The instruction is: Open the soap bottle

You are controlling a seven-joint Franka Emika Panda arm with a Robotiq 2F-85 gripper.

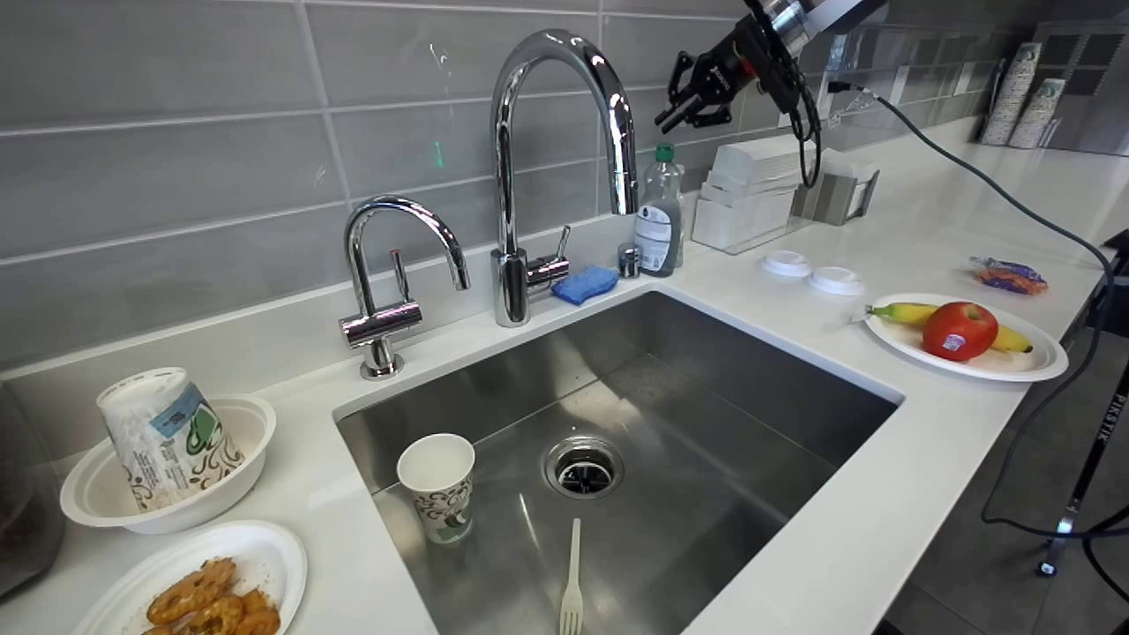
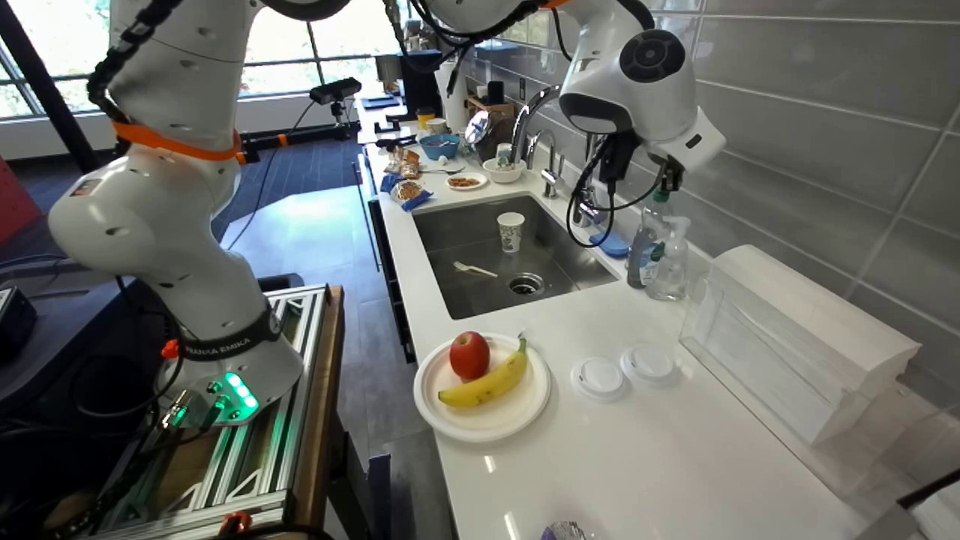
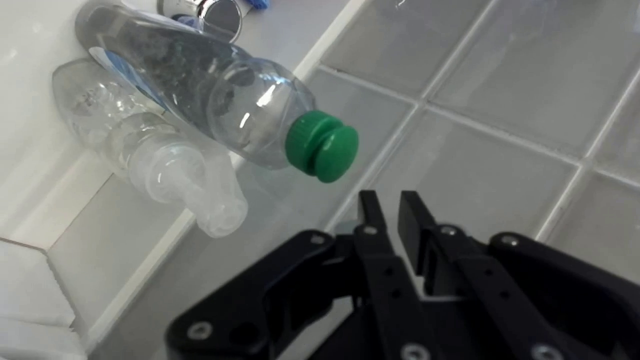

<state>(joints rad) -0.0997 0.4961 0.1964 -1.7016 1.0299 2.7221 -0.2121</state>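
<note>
well, in the wrist view my gripper (image 3: 389, 194) points up from the lower edge, its two dark fingers parted by only a narrow gap, with grey tile (image 3: 500, 185) showing through it. the soap bottle (image 3: 190, 75) runs aslant across that view, and its green top (image 3: 322, 146) sits near my fingertips, apart from them. just beside it is a clear pump bottle (image 3: 125, 130) with a whitish head.

in an exterior view the soap bottle stands upright on the white tabletop (image 1: 829, 547) by the back corner of the sink (image 1: 767, 397), a small chrome knob (image 1: 628, 261) right beside it and a blue sponge (image 1: 585, 285) near. my gripper hangs tilted just above the green top. in the sink are an upright paper cup (image 1: 441, 481) and a pale fork (image 1: 573, 564). farther along, a white plate (image 1: 1050, 362) bears a red apple (image 1: 960, 332) and a banana (image 1: 1013, 339).

in an exterior view my white arm (image 2: 671, 105) bends down over the soap bottle; the wrist hides most of the gripper, so from there i cannot tell how its fingers stand. two white lids (image 2: 598, 376) lie on the tabletop between the plate and a stack of white paper (image 2: 817, 307).
</note>
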